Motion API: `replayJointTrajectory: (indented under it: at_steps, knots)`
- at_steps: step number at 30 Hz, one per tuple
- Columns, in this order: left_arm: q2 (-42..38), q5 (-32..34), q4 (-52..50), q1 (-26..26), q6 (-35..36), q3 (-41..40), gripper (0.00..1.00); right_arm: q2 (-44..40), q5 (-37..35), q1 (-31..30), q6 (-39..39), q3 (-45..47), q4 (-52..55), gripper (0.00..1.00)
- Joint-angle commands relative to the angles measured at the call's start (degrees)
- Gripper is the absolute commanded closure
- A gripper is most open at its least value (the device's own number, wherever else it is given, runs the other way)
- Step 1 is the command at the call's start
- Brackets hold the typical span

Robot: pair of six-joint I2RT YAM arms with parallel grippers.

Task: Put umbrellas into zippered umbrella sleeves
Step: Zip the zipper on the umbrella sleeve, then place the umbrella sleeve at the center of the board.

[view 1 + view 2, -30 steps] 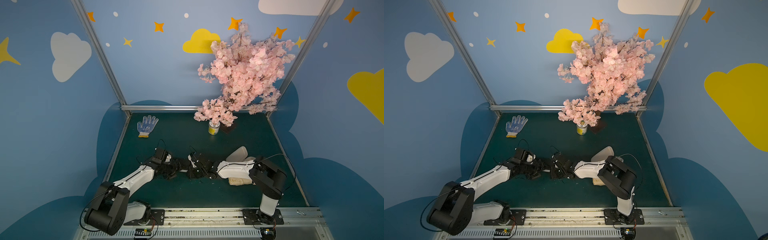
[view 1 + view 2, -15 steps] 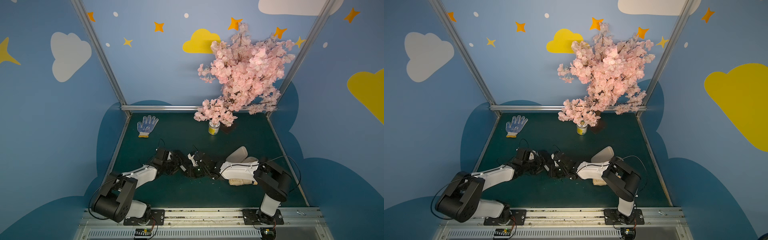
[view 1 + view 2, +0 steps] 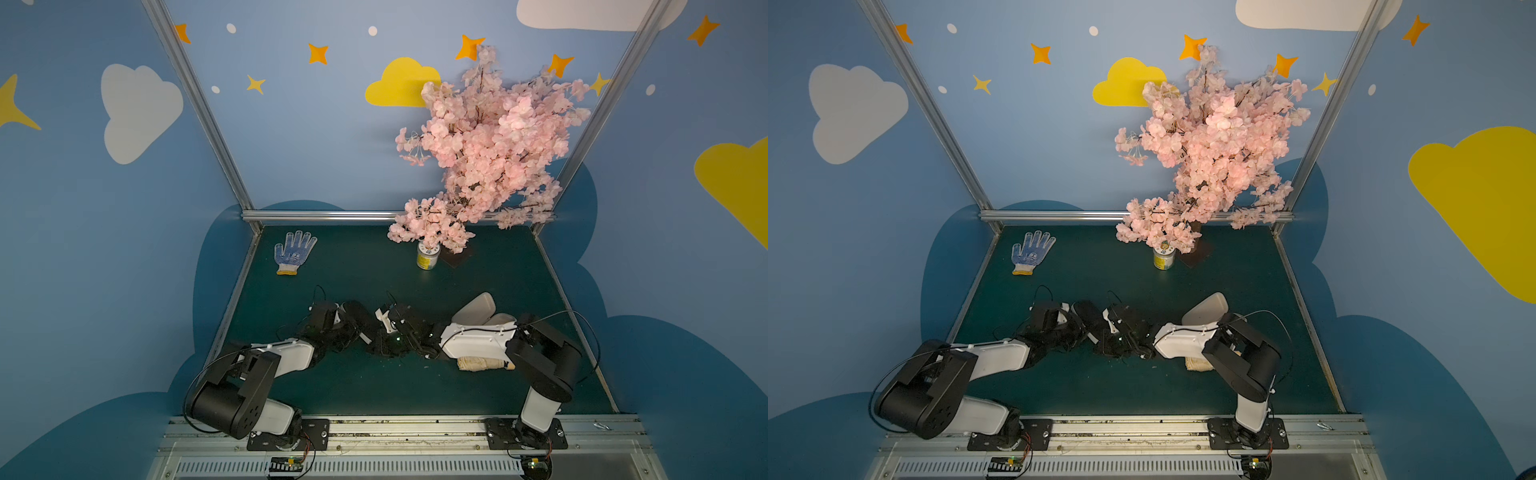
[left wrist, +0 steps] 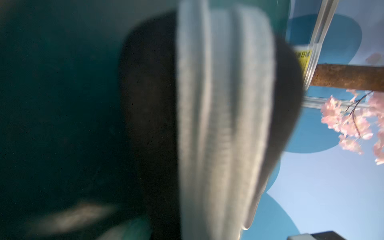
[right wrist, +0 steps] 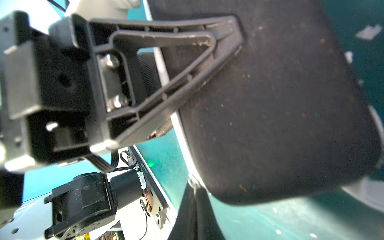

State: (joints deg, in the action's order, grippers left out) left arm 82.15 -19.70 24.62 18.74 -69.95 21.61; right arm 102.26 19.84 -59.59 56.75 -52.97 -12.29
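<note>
The black sleeve (image 3: 362,318) (image 3: 1090,311) lies at mid-table between my two grippers. My left gripper (image 3: 351,322) is shut on its edge: in the right wrist view one finger (image 5: 182,91) lies flat on the black shell (image 5: 280,124). The left wrist view is a blurred close-up of that shell (image 4: 149,104) and its pale grey lining (image 4: 224,124). My right gripper (image 5: 194,187) (image 3: 384,328) is shut, its tips pinching a small shiny zip pull on the sleeve's pale edge. The lavender sleeve (image 3: 476,309) lies behind my right forearm. The cream-yellow umbrella (image 3: 478,363) lies under that forearm.
A white dotted glove (image 3: 293,251) lies at the back left. A yellow-labelled jar (image 3: 427,257) stands at the back centre, below a pink blossom tree (image 3: 490,145). Blue walls and metal posts close in the green table (image 3: 374,386) on three sides.
My left gripper has stayed at the black sleeve, the left elbow swinging inward. My right gripper stays shut in about the same place.
</note>
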Motion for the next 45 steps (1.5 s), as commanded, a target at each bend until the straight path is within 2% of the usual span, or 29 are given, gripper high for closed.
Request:
replayJointTrajectory:
  at_steps: [1, 5, 7, 12, 21, 23, 24, 26, 27, 29, 32, 37, 40, 43, 45]
  knots:
    - [-1.36, 4.14, -2.86, -2.51, 0.01, 0.70, 0.87, -4.05, 1.96, 1.34, -0.97, 2.94, 3.31, 1.00]
    - [-2.76, 2.91, -6.80, -4.97, 1.69, 2.61, 0.94, -7.09, 1.87, 3.63, -6.49, 3.64, 11.43, 1.00]
    - [-2.61, -0.42, -8.13, -5.63, 2.68, 4.27, 0.97, -7.60, 1.76, 5.89, -9.20, 4.24, 14.25, 1.00]
    - [-4.23, -7.10, -7.68, -5.92, 1.56, 5.28, 0.97, -6.38, 2.66, 11.04, -13.48, 3.40, 17.03, 1.00]
    - [-5.75, -20.13, -9.97, -7.04, 1.96, 8.60, 0.97, -5.04, -3.84, 13.53, -16.58, 0.82, 17.51, 1.00]
    - [-4.79, -22.99, -11.24, -7.10, 4.21, 9.34, 0.97, -4.83, -3.86, 13.66, -17.77, -0.97, 18.06, 1.00]
    - [-4.52, -23.05, -14.19, -7.27, 6.75, 10.17, 0.97, -5.47, -3.62, 13.71, -18.12, -1.25, 18.28, 0.98]
    - [-2.87, -23.16, -19.97, -7.93, 12.19, 12.15, 0.97, -7.51, -2.41, 13.79, -19.17, -0.76, 18.98, 0.75]
    - [-1.47, -23.26, -21.51, -8.49, 14.39, 13.02, 0.97, -8.81, -2.26, 13.78, -20.18, -0.44, 20.34, 0.68]
    - [2.15, -25.08, -19.67, -9.22, 17.18, 13.49, 0.96, -11.54, -2.87, 14.10, -22.21, 0.33, 23.38, 0.61]
    - [7.91, -27.92, -17.00, -8.52, 20.29, 15.53, 0.94, -14.54, -4.71, 15.45, -23.79, 1.10, 28.40, 0.58]
    - [10.66, -27.47, -21.93, -6.44, 26.27, 18.72, 0.91, -13.42, -2.83, 16.80, -24.22, 0.57, 29.64, 0.58]
    - [10.71, -23.13, -31.06, -6.52, 31.27, 20.87, 0.85, -10.40, -1.19, 16.76, -22.56, -1.28, 27.89, 0.57]
    - [10.71, -15.61, -41.11, -6.99, 34.50, 23.13, 0.69, -6.22, 0.10, 16.23, -20.94, -5.06, 27.28, 0.53]
    - [10.37, -11.94, -45.75, -7.83, 34.80, 24.14, 0.54, -3.02, 0.03, 15.50, -20.25, -8.27, 27.79, 0.49]
